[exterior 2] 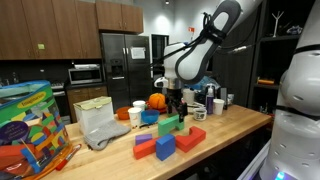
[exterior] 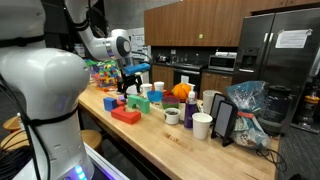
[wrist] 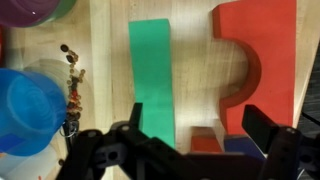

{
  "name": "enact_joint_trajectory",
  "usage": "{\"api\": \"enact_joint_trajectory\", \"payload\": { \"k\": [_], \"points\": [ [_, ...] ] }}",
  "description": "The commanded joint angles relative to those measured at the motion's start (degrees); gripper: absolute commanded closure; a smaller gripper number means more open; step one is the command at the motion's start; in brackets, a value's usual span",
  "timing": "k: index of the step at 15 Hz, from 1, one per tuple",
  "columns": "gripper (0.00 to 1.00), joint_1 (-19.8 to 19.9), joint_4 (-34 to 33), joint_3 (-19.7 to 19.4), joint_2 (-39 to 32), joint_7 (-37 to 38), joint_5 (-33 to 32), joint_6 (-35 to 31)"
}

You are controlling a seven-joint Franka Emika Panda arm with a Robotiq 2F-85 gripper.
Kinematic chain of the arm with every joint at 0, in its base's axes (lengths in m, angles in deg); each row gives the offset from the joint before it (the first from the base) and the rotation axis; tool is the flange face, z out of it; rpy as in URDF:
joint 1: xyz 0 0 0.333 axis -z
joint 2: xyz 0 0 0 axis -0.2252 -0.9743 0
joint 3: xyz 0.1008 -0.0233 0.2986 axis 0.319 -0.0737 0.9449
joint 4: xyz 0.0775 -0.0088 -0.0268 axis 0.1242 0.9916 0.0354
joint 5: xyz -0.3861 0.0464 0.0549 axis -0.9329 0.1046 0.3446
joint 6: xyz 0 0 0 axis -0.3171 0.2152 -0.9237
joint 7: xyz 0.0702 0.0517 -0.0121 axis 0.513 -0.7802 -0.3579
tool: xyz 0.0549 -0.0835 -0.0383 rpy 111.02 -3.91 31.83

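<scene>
My gripper (wrist: 198, 132) hangs open just above the wooden counter (wrist: 195, 60), with nothing between its fingers. In the wrist view a green block (wrist: 153, 75) lies below the left finger (wrist: 134, 122), and a red arch block (wrist: 262, 55) lies by the right finger (wrist: 262, 125). A small red block (wrist: 205, 141) and a blue piece (wrist: 243, 146) sit low between the fingers. In both exterior views the gripper (exterior: 130, 84) (exterior 2: 177, 104) hovers over a cluster of green (exterior 2: 168, 125), red (exterior: 126, 115) and blue (exterior 2: 165, 146) blocks.
A blue cup (wrist: 28, 105) and a purple bowl (wrist: 35, 10) sit at the wrist view's left. Cups (exterior: 202, 125), a mug (exterior: 172, 116), a standing tablet (exterior: 224, 120) and a plastic bag (exterior: 247, 105) crowd the counter end. A colourful toy box (exterior 2: 25, 125) stands at the other end.
</scene>
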Motion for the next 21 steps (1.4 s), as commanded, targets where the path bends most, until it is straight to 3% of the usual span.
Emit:
{"api": "enact_joint_trajectory", "payload": {
  "k": [1, 8, 16, 21],
  "points": [
    [0.0, 0.47, 5.06, -1.18, 0.14, -3.65, -1.45, -8.58],
    [0.0, 2.7, 5.02, -0.72, -2.9, -2.22, -8.86, -17.1],
    [0.0, 2.09, 1.32, -0.15, -4.35, -2.23, -7.95, -14.17],
    [0.0, 1.44, -1.36, -0.48, -8.15, -6.18, -3.08, -11.11]
  ]
}}
